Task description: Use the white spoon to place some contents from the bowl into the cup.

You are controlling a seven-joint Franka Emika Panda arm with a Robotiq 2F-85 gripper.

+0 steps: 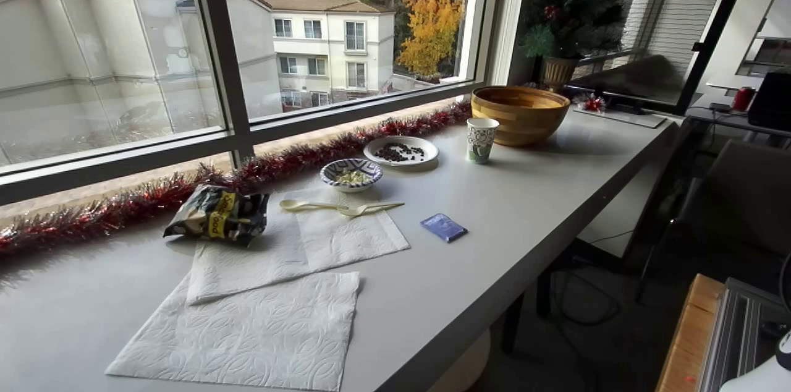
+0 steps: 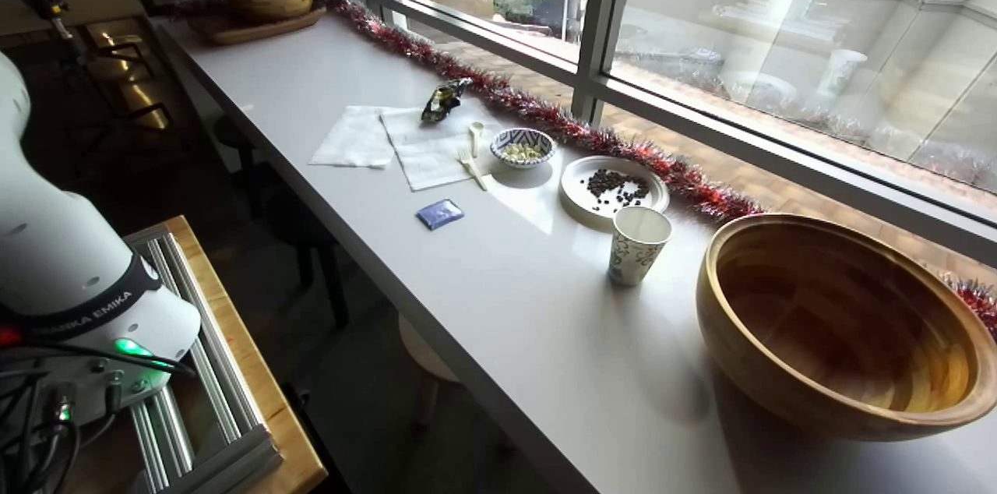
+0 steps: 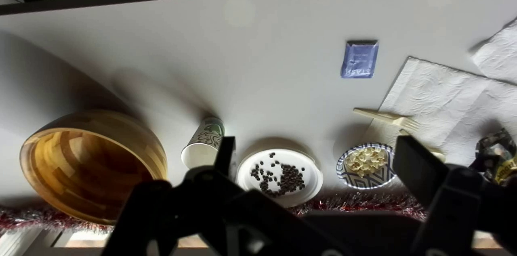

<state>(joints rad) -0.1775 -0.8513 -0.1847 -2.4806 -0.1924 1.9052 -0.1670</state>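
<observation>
- Gripper: fingers parted wide.
- Popcorn bowl: seen beside gripper's right finger, wrist view.
- White plastic spoon: laid on paper towel, bowl's 8 o'clock in an exterior view.
- Paper cup: bowl's 9 o'clock, wrist view.

White spoon partly behind gripper

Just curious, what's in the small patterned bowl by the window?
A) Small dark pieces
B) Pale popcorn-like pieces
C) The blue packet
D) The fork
B: in the wrist view, pale popcorn-like pieces sit inside the small patterned bowl, while the dark pieces lie on the white plate.
</observation>
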